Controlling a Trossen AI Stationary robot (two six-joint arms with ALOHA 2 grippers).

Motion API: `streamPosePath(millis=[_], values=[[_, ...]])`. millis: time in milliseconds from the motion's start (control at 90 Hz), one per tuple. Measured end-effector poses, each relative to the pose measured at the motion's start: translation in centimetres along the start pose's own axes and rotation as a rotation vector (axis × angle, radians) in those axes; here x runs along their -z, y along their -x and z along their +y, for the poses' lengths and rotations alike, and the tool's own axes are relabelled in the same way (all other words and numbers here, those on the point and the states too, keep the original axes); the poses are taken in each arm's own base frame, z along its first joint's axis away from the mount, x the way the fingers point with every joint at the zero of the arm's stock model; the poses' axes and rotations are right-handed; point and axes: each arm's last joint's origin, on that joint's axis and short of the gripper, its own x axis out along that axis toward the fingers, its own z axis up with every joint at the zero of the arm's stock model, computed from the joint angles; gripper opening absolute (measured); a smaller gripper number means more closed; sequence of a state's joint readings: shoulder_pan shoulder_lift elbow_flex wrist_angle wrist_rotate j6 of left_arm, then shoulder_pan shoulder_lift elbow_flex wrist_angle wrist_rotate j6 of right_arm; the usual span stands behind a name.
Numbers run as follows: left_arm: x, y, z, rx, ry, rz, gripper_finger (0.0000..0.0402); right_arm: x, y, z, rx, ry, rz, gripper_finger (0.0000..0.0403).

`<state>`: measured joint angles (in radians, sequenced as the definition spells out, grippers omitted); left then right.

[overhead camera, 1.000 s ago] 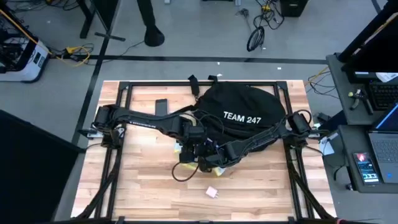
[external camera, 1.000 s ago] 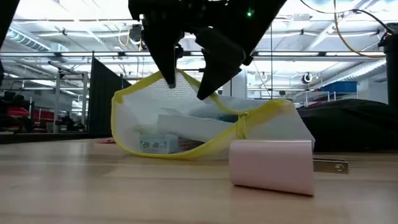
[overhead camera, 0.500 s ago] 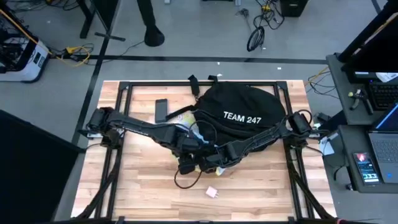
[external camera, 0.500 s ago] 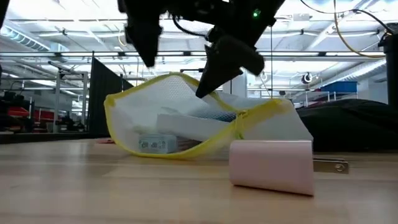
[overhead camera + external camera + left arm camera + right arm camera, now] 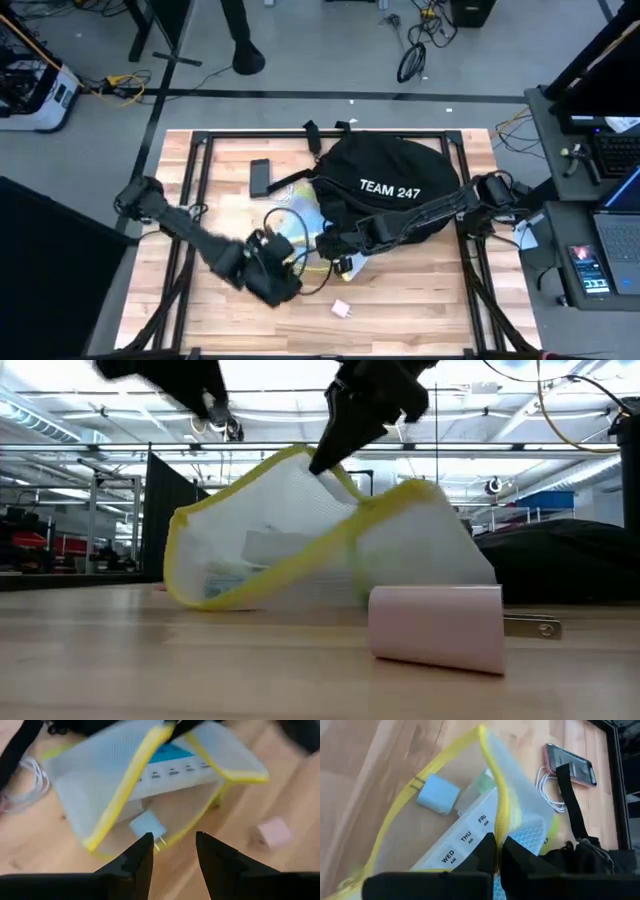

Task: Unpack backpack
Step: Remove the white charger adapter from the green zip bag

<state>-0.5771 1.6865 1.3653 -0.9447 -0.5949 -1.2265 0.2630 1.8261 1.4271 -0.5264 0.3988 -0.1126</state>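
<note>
The black backpack (image 5: pixel 390 185) lies at the table's far right on its side. In front of it a white mesh pouch with yellow trim (image 5: pixel 300 530) rests on the table by its lower edge. It holds a pill organizer (image 5: pixel 465 842) and a pale blue plug cube (image 5: pixel 437 795). My right gripper (image 5: pixel 497 845) is shut on the pouch's rim. My left gripper (image 5: pixel 172 852) hovers open to the near left of the pouch (image 5: pixel 150 780), touching nothing. My right gripper pinches the pouch's yellow-trimmed rim (image 5: pixel 501 827) between its two fingers, at the rim's highest point (image 5: pixel 300 457). The fingers come slanting down from above and from the right. The held rim stands raised while the pouch's lower edge stays on the table.
A pink charger block (image 5: pixel 435 625) lies on the wood near the table's front. A phone (image 5: pixel 260 175) and a coiled white cable (image 5: pixel 547 785) lie left of the backpack. A backpack strap (image 5: pixel 570 805) trails beside them. A black metal frame (image 5: pixel 200 150) borders the table.
My left gripper has let go of the pouch's rim and drawn back toward the table's near left. My right gripper has kept hold and raised the rim. The pouch now stands taller, and its contents have slid toward its low end.
</note>
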Motion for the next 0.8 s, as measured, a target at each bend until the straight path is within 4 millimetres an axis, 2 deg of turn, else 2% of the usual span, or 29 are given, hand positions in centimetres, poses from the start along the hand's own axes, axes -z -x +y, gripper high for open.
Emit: streamPosePath(millis=[111,311,667,800], values=[[2.3,-3.1,0.1,0.015,0.131,-0.113,0.0132,-0.2,0.5,-0.4,-0.033,-0.04,-0.023,0.0],[3.6,-7.9,1.1,0.023,0.21,-0.141,0.0132,-0.4,0.6,-0.4,-0.059,-0.076,-0.043,0.0],[4.6,-12.8,1.3,-0.054,0.174,-0.043,0.0132,-0.4,0.6,-0.5,-0.059,-0.126,-0.048,0.0],[4.8,-13.2,0.5,0.011,0.135,-0.032,0.0132,-0.4,0.5,-0.7,-0.057,-0.128,-0.043,0.0]])
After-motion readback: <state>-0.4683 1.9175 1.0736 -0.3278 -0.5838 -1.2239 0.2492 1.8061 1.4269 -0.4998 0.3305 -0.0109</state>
